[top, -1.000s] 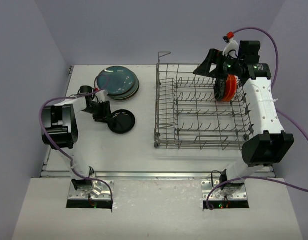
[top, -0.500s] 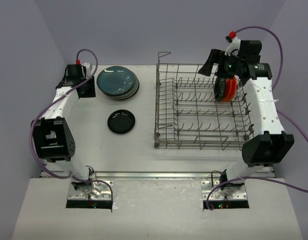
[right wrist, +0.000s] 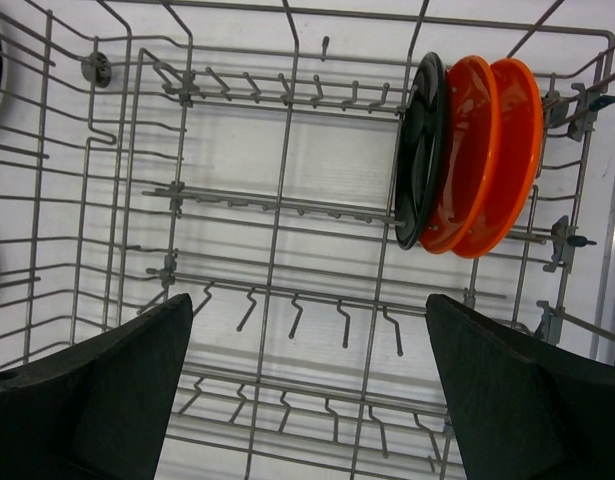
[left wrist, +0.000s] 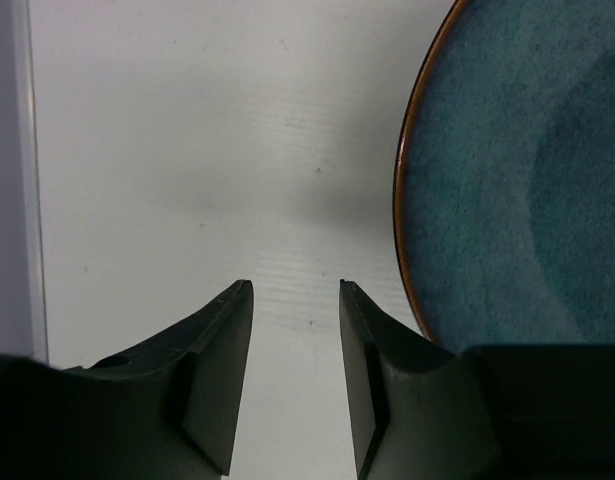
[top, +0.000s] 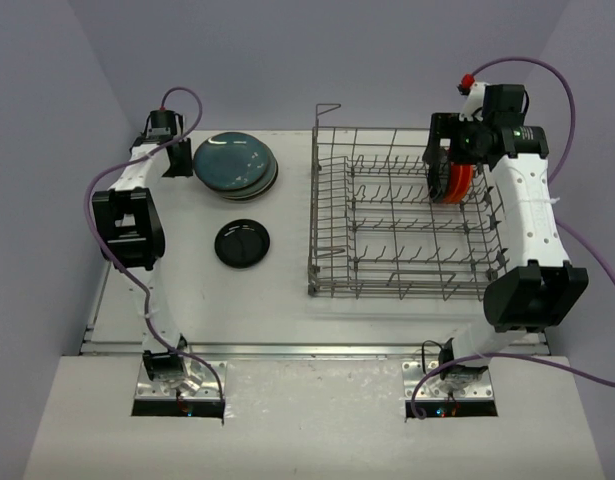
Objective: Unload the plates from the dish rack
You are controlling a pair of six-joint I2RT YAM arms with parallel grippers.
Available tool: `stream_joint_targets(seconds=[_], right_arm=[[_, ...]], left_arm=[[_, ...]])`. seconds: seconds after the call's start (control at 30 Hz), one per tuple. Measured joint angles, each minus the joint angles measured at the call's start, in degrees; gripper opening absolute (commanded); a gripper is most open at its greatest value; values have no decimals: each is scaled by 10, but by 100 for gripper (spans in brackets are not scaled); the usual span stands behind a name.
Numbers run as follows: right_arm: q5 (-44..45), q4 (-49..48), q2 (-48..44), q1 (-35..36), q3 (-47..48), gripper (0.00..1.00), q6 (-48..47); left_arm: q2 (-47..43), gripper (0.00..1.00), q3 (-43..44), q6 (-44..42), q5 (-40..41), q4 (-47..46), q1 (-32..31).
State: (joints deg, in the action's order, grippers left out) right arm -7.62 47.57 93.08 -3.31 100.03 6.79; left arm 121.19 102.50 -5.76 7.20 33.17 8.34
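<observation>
The dish rack [top: 313, 225] stands on the right of the table. At its back right it holds a small black plate [right wrist: 423, 150] and two orange-red plates [right wrist: 487, 150] upright between the tines; the orange ones also show in the top view [top: 459, 180]. My right gripper [top: 442, 165] hangs over them, open wide and empty [right wrist: 305, 305]. A stack of large teal plates [top: 235, 163] lies at the back left, with a small black plate [top: 242, 243] flat in front of it. My left gripper [top: 175, 165] is just left of the stack, open and empty [left wrist: 295, 290], with the top teal plate [left wrist: 517, 170] to its right.
The rack has a raised wire loop [top: 328, 108] at its back left corner. Grey walls stand close behind and to the left of the table, near my left wrist. The table's left edge [left wrist: 27, 200] lies beside the left fingers.
My left arm left the small black plate on the table and swung to the back left beside the teal stack. My right gripper turned and settled over the plates in the rack.
</observation>
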Motion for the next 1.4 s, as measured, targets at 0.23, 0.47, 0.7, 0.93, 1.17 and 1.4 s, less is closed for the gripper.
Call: stream_joint_targets(seconds=[0.23, 0.47, 0.7, 0.93, 1.17, 1.4], right_arm=[[-2, 36, 20, -6, 2, 98, -25], [-16, 59, 46, -11, 18, 92, -30], [-12, 72, 63, -11, 45, 62, -38], [32, 76, 90, -11, 46, 50, -43], [57, 68, 140, -11, 64, 48, -43], [76, 48, 209, -11, 135, 46, -48]], left_arm=[[55, 47, 68, -4, -48, 14, 0], [62, 49, 71, -5, -97, 16, 0], [65, 49, 69, -4, -104, 17, 4], [-22, 49, -38, 0, -102, -36, 3], [-196, 50, -142, 2, -94, -126, 0], [-345, 53, -211, -6, -90, -170, -32]])
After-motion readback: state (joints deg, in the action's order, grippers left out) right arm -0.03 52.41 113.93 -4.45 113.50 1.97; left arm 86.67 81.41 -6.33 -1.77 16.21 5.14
